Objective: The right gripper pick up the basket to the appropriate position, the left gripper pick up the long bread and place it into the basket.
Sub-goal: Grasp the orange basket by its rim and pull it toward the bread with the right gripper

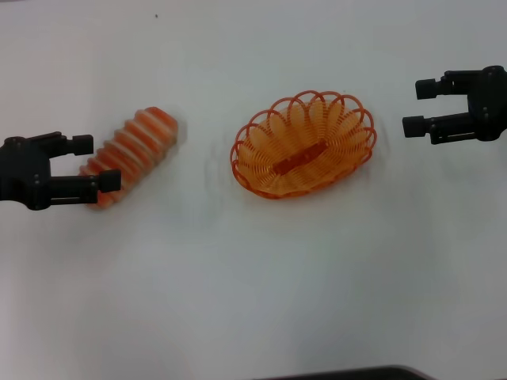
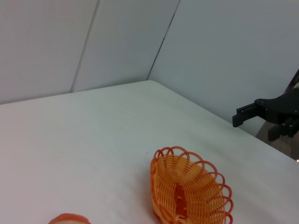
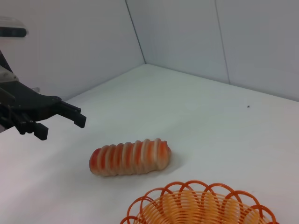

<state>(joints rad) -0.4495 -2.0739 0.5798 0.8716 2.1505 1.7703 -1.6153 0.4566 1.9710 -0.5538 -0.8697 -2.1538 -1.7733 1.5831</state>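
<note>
Far left of the head view, middle height, you've got the left gripper [image 1: 108, 162], fingers spread wide and nothing in them. Its tips seem to overlap the near end of the long bread [image 1: 132, 154] in that view, but from the right wrist camera the claw [image 3: 60, 122] sits clear of the loaf [image 3: 130, 157], so it's hanging beside or above it, not clamped on.

The bread lies left of centre, long axis running diagonally from lower left up to upper right. That's the bit that matters: the open fingers point straight right, at a slant to that line, toward the loaf's lower-left end rather than across its middle. If you want a grab across the narrow width, I'd guess the wrist needs to turn or shift first.

Centre frame is the orange wire basket [image 1: 304, 145], empty, sitting on the white table [image 1: 253, 293], tilted along roughly the same diagonal and well apart from the bread.

Far right, upper edge, the right gripper [image 1: 417, 107] is open too, holding nothing, well clear of the basket's right rim. It's the nearer arm to the basket.
</note>
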